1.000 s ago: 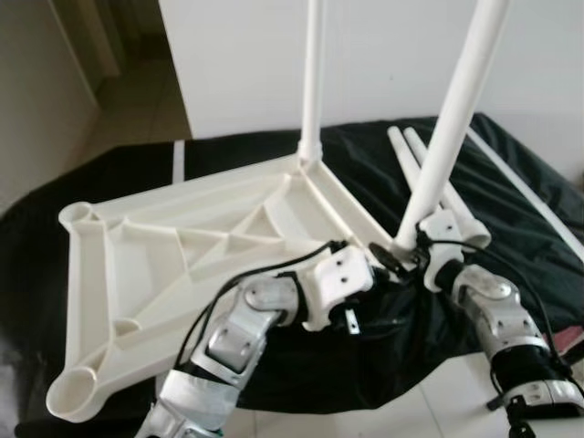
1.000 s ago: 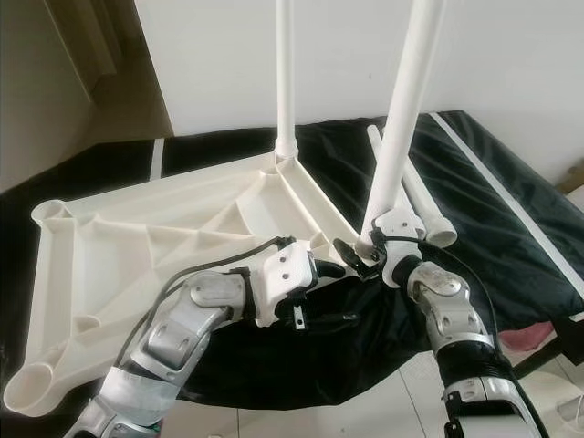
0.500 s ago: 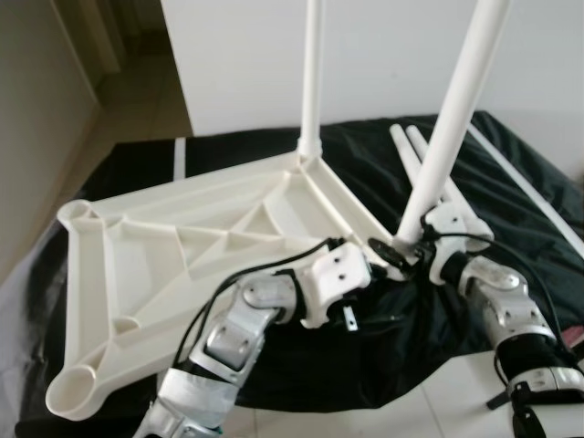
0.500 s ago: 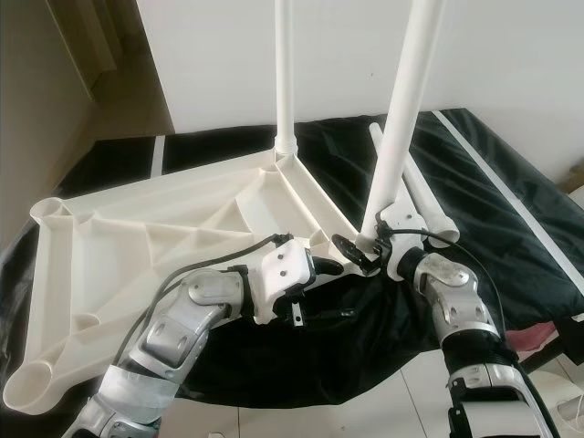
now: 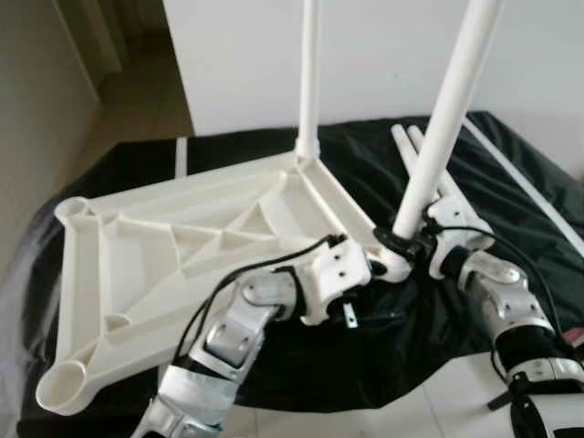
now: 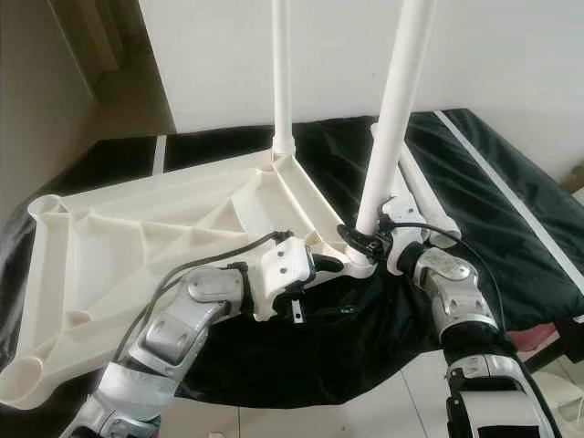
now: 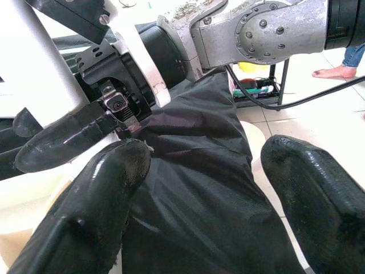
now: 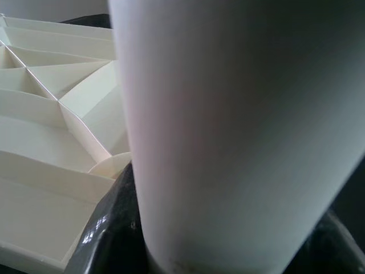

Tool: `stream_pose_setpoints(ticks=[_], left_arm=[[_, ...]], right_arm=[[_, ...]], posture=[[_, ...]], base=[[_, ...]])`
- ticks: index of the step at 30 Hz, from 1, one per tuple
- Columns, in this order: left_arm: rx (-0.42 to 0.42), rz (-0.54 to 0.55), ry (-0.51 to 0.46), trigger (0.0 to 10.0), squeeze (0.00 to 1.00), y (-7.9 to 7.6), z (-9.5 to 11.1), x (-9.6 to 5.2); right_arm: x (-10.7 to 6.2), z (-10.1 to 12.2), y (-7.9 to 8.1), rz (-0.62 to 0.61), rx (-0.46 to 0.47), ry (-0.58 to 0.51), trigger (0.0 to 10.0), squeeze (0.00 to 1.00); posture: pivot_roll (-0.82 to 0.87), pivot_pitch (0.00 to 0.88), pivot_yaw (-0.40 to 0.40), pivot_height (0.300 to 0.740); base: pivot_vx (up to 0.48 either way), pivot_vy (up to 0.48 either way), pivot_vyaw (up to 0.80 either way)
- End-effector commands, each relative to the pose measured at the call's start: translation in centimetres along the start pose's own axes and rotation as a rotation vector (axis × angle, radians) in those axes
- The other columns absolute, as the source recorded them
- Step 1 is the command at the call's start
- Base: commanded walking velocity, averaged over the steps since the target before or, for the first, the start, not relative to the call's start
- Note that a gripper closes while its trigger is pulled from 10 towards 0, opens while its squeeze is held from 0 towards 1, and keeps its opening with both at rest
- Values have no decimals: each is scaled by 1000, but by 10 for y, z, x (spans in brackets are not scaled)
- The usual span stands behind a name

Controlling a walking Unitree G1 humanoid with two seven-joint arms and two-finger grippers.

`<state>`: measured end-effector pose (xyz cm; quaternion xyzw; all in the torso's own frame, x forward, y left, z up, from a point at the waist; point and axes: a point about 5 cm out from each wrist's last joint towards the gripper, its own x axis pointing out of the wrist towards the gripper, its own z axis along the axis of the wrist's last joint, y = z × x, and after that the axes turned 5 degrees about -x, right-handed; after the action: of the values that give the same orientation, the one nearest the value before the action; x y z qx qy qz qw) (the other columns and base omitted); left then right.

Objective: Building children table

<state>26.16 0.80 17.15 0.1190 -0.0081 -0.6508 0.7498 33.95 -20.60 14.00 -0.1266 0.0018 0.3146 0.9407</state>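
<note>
The white table top (image 5: 182,255) lies upside down on a black cloth (image 5: 511,173). The right gripper (image 6: 360,245) is squeezed tight around a white leg (image 6: 397,109) at the near corner. The left gripper (image 7: 199,194) hangs beside it, its fingers (image 7: 97,200) wide apart, holding nothing.
</note>
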Motion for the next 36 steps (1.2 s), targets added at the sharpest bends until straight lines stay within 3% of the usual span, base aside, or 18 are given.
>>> stream_pose_setpoints(ticks=[1,6,7,8,9,17,20,25,30,33,36], left_arm=[[2,99,6,10000,0,5,-1,-1],[2,99,6,10000,0,5,-1,-1],[2,99,6,10000,0,5,-1,-1],[2,99,6,10000,0,5,-1,-1],[1,99,6,10000,0,5,-1,-1],[-5,97,7,10000,0,4,-2,-1],[-13,89,6,10000,0,1,-3,0],[-15,82,8,10000,0,0,-3,1],[-14,78,10,10000,0,0,-3,1],[-14,73,11,10000,0,0,-4,0],[-15,69,10,10000,0,0,-3,1]], right_arm=[[1,0,0,12,-19,16,0,0],[0,-2,-1,4,-16,28,0,0],[0,-2,-1,0,-12,30,3490,0],[0,-2,-1,0,-12,30,3490,0],[-1,-4,-2,-25,-2,40,10000,0],[-5,-12,-6,-181,-8,104,10000,0],[-2,-14,-3,-384,77,118,10000,0],[1,-11,10,-508,112,100,10000,0],[-3,-12,12,-655,133,109,10000,0],[-9,-16,15,-838,185,139,10000,0],[-12,-17,29,-1032,237,157,10000,0]], posture=[[27,0,7,740],[25,0,7,740],[25,0,6,740],[25,0,6,740],[23,0,6,740],[21,0,6,740],[14,0,12,740],[8,0,19,740],[4,0,22,740],[-2,0,26,740],[-5,0,27,740]], base=[[0,0,0],[0,0,0],[0,0,0],[0,0,0],[0,0,0],[0,0,0],[0,0,0],[0,0,0],[0,0,0],[0,0,0],[0,0,0]])
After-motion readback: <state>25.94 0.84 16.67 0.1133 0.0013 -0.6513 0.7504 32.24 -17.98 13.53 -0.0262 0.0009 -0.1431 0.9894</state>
